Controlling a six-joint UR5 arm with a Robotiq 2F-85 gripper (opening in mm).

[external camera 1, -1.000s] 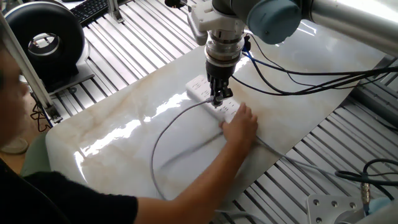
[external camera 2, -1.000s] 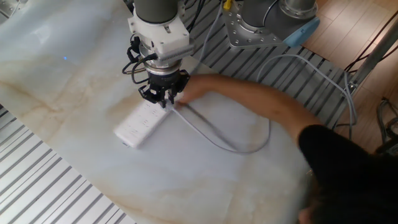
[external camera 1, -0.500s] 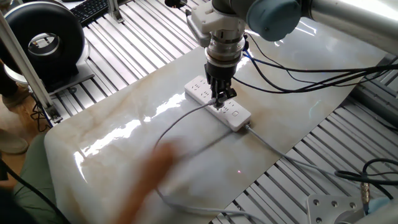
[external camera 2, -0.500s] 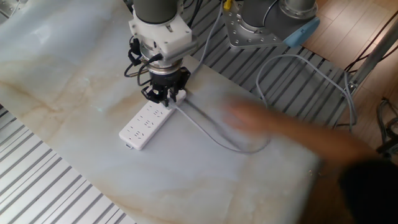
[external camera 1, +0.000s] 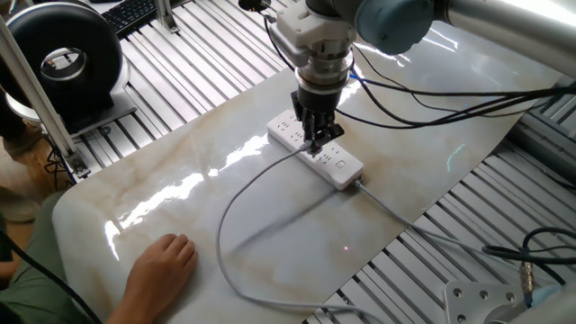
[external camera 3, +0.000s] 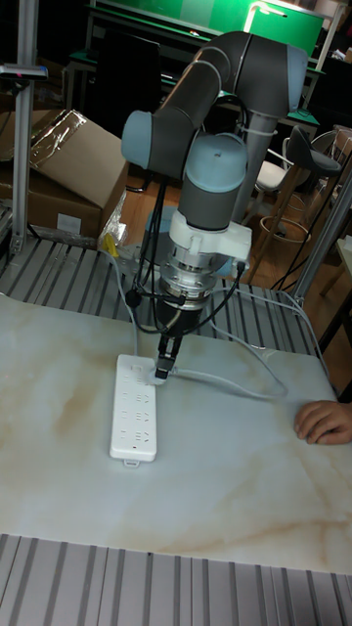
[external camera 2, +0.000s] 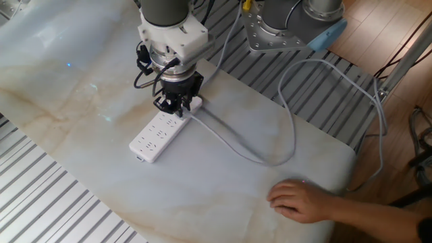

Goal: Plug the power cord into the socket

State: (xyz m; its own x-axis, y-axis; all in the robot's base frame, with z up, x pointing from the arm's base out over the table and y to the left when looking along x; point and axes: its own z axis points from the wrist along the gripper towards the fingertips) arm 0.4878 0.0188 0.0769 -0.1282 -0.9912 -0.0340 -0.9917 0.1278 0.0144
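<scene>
The socket (external camera 1: 340, 168) is a long white strip with rows of pin holes, lying flat on the marble slab; it also shows as the socket (external camera 2: 152, 137) and the socket (external camera 3: 134, 416). My gripper (external camera 1: 316, 145) stands upright over the strip, shut on the small plug of the power cord (external camera 1: 232, 200). The plug tip is down at the strip's top face; whether its pins are in the holes I cannot tell. From the gripper (external camera 2: 177, 110) the grey power cord (external camera 2: 237, 146) loops across the slab. In the tall view the gripper (external camera 3: 163, 370) meets the strip's far end, with the power cord (external camera 3: 235, 384) trailing right.
A person's hand (external camera 1: 163, 267) rests on the slab's near edge, also seen as the hand (external camera 2: 300, 200) and the hand (external camera 3: 327, 422). The strip's white lead (external camera 1: 396, 216) runs off the slab. Black robot cables (external camera 1: 432, 110) hang behind the arm. A black round device (external camera 1: 67, 56) stands on slatted metal.
The person's hand has let go of the strip and drawn back to the slab's edge. The gripper holds the plug at much the same spot on the strip.
</scene>
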